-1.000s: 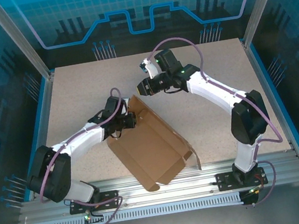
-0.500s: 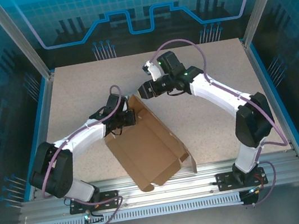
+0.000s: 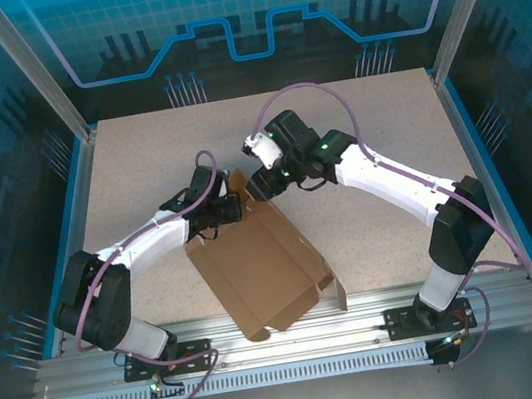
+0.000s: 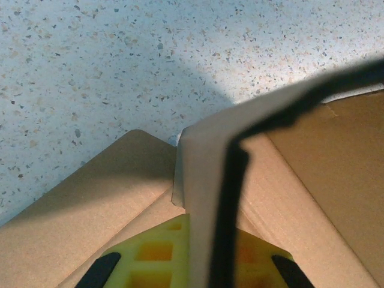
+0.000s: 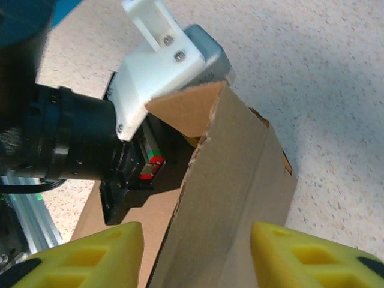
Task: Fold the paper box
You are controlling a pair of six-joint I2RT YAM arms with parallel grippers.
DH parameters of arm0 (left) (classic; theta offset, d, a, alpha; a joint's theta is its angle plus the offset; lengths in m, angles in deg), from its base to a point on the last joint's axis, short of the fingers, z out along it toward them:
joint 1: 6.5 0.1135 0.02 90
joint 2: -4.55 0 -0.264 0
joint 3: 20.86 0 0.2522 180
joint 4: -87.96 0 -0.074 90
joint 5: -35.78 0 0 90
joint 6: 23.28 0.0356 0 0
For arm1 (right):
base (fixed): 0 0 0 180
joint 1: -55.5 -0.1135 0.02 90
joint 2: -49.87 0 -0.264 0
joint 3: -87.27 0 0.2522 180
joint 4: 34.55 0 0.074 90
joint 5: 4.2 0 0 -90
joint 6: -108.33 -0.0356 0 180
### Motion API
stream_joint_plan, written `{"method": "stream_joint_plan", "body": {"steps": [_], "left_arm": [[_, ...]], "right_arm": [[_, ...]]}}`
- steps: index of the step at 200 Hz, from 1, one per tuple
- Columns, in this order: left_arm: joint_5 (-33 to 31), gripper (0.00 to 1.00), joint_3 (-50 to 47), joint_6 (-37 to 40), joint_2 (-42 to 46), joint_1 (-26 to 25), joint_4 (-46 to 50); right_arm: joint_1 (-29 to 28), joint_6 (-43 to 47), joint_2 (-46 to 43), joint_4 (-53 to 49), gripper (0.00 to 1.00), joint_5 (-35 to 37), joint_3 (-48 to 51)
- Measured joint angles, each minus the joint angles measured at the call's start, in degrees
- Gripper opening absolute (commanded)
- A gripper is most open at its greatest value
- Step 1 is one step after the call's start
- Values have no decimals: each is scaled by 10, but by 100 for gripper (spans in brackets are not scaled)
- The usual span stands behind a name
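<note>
Left jaws pinch one paper box (image 3: 256, 262); right jaws gape around it.

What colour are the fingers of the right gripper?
Yellow. The fingers of the right gripper show best in the right wrist view.

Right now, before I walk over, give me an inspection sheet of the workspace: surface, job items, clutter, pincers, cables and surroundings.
Surface: speckled table top, flat and bare around the work.
Job's things: paper box, brown cardboard lying diagonally on the table, partly folded, with its far flap raised.
Clutter: nothing seen.
Grippers: left pincer is clamped on the raised flap, by the left wrist view. Right pincer is open, with a yellow finger on either side of the same flap.
Cables: purple cables loop along both arms, off the box.
Surroundings: blue enclosure panels behind and at the sides, and an aluminium rail at the near edge.
</note>
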Motion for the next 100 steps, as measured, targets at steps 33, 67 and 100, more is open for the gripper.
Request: {"method": "stream_joint_plan", "body": {"steps": [33, 67, 100], "left_arm": [[0, 6, 7, 0, -1, 0, 14], [1, 6, 18, 6, -1, 2, 37], [27, 7, 21, 28, -1, 16, 43]], "right_arm": [[-27, 30, 12, -21, 32, 58, -15], [-36, 68, 28, -34, 24, 129, -19], [-36, 108, 46, -38, 27, 162, -39]]}}
